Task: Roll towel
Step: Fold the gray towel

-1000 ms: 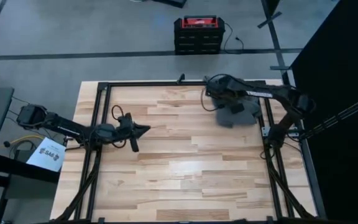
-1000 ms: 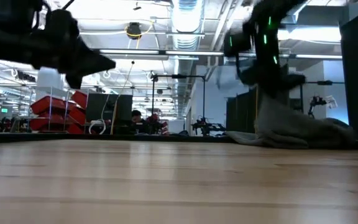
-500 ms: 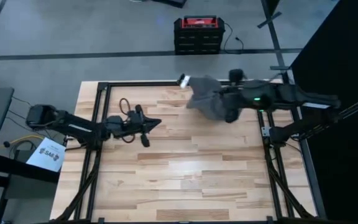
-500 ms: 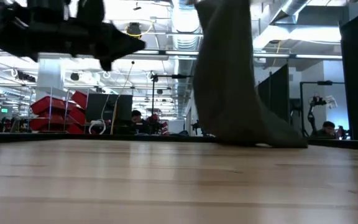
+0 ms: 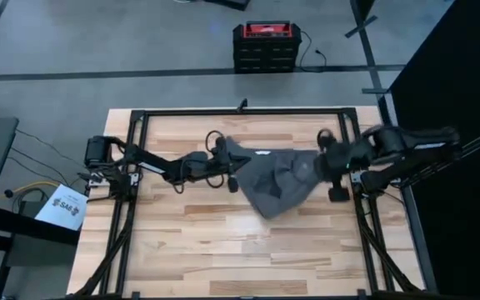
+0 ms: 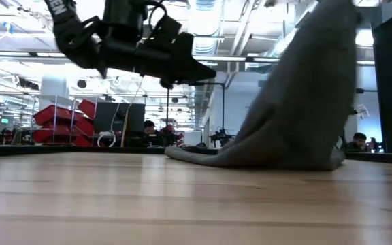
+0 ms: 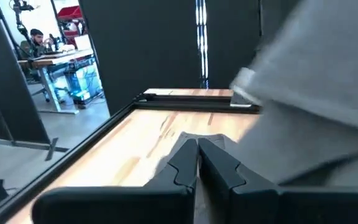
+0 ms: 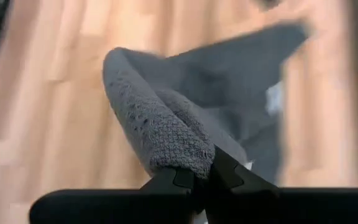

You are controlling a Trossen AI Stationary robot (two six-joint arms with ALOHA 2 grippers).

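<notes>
The dark grey towel (image 5: pixel 277 179) lies partly spread at the table's middle right. Its right end is raised, and its lower folds (image 6: pixel 250 158) rest on the wood. A small white tag (image 5: pixel 262 152) shows near its far edge. My right gripper (image 5: pixel 322 163) is shut on the raised end. My left gripper (image 5: pixel 230 162) hovers shut above the table at the towel's left edge (image 6: pixel 182 153). It touches nothing that I can see. My right gripper pinches a bunched fold (image 8: pixel 179 146) at the towel's right end between its two fingers. The cloth wraps over the fingertips in several layers. The towel hangs slanting down from the hold, and its left and near parts (image 5: pixel 265 204) lie on the table.
Black frame rails (image 5: pixel 132 167) run along the table's left, right and far sides. A red and black case (image 5: pixel 263 42) sits on the floor beyond the far edge. Bare wood (image 5: pixel 240 250) fills the near half of the table.
My right gripper has lifted the towel from the far right corner, swung it up, and carried it toward the near edge. The towel, a heap before, now drapes from the gripper and spreads leftward over the table. My left gripper has gone toward the right, up to the towel.
</notes>
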